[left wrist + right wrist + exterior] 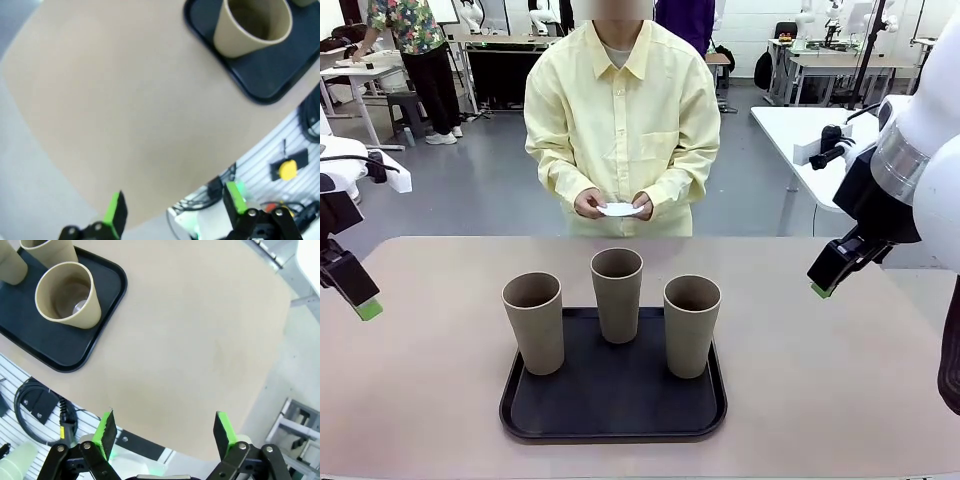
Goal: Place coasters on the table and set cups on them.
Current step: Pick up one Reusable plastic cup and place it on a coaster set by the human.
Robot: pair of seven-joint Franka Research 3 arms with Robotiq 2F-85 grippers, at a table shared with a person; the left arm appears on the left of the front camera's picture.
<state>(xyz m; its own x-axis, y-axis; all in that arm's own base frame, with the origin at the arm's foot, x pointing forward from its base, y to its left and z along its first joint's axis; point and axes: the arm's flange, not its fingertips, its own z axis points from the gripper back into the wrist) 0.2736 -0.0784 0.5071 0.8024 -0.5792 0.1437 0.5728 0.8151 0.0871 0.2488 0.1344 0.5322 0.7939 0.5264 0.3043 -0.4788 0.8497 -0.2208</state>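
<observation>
Three grey-brown cups stand upright on a black tray: the left cup, the middle cup and the right cup. Across the beige table a person holds white coasters in both hands at waist height. My left gripper hangs over the table's left edge; in the left wrist view it is open, with one cup far off. My right gripper hovers above the table's right side; in the right wrist view it is open, empty, with a cup at upper left.
The tray sits at the table's near middle. Bare tabletop lies to its left and right and between it and the person. A white table stands behind at the right. Cables and gear lie below the near edge.
</observation>
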